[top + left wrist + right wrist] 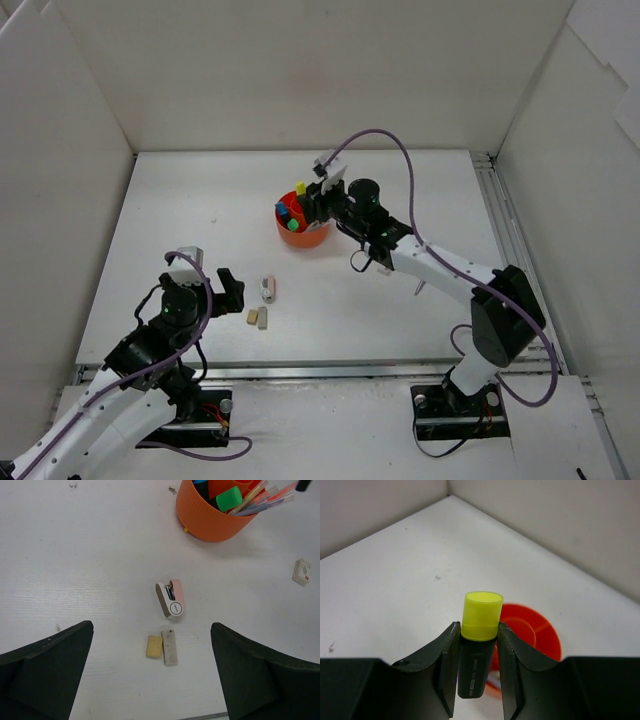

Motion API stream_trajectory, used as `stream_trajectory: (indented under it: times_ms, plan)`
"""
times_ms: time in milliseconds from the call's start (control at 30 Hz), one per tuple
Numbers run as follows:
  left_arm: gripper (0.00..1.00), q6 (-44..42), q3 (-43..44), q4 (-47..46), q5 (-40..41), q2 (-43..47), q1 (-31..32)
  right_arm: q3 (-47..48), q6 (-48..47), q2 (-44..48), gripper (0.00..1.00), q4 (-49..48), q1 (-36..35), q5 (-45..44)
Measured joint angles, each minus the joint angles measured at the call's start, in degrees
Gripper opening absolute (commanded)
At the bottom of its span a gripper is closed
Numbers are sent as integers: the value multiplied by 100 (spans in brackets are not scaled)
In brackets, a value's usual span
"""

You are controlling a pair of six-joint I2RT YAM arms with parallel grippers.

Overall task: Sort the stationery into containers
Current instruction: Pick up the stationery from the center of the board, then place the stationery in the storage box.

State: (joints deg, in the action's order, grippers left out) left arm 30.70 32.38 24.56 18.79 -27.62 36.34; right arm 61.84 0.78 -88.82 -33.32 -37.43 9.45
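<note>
Right gripper [478,630] clamped on yellow-capped highlighter [481,612], long axis across my jaws, cap up; orange organiser [540,636] just beyond cap, below.

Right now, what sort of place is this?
Likely a robot test cell: a white table walled by plain panels, left arm and right arm bolted at its edge, an orange organiser for sorting.

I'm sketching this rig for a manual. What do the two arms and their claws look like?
The left arm and right arm are built of white links with black joint housings. A purple cable loops loosely along each. The left claw and right claw each have two broad, matte black fingers, with no markings visible.
</note>
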Motion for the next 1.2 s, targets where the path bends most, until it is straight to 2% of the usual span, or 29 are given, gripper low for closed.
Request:
stream_trajectory:
  times_ms: [200, 433, 733, 1200]
  plan:
    - [99, 195, 111, 227, 57, 39, -2, 1419, -1224, -1440, 0, -516, -55, 1652]
    - [99, 417, 116, 417, 103, 44, -2, 1991, -2046, -2315, 2, -621, -24, 3003]
    - [100, 741, 116, 573, 208, 39, -2, 2653, -2168, -3005, 4, -640, 382, 4837]
    - [99, 986, 116, 632, 319, -186, -2, 2804, -1869, -3657, 7, -682, 758, 5904]
